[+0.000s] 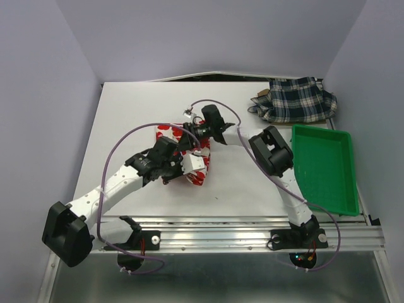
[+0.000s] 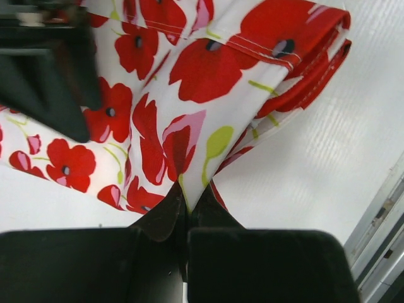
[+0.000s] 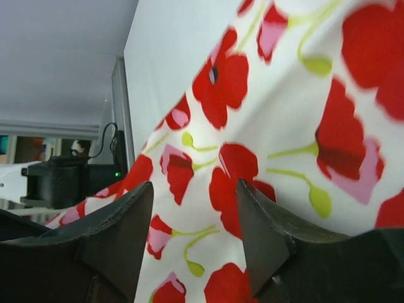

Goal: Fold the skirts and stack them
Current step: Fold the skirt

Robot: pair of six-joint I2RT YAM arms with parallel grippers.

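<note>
The white skirt with red flowers (image 1: 197,175) lies bunched and partly folded in the middle of the table. My left gripper (image 1: 172,170) is at its near left side, shut on a pinched edge of the flower skirt (image 2: 189,120), which spreads away from the left gripper (image 2: 183,197). My right gripper (image 1: 201,130) hovers at the skirt's far side. In the right wrist view the right gripper (image 3: 196,196) stands open, with the flower skirt (image 3: 284,126) lying behind its fingers. The plaid skirt (image 1: 300,100) lies crumpled at the back right, a tan-brown skirt (image 1: 260,95) peeking from under it.
A green plastic tray (image 1: 346,183) stands at the right edge of the table (image 1: 126,113), just right of the right arm's elbow. Purple cables loop over both arms. A metal rail (image 1: 240,238) runs along the near edge.
</note>
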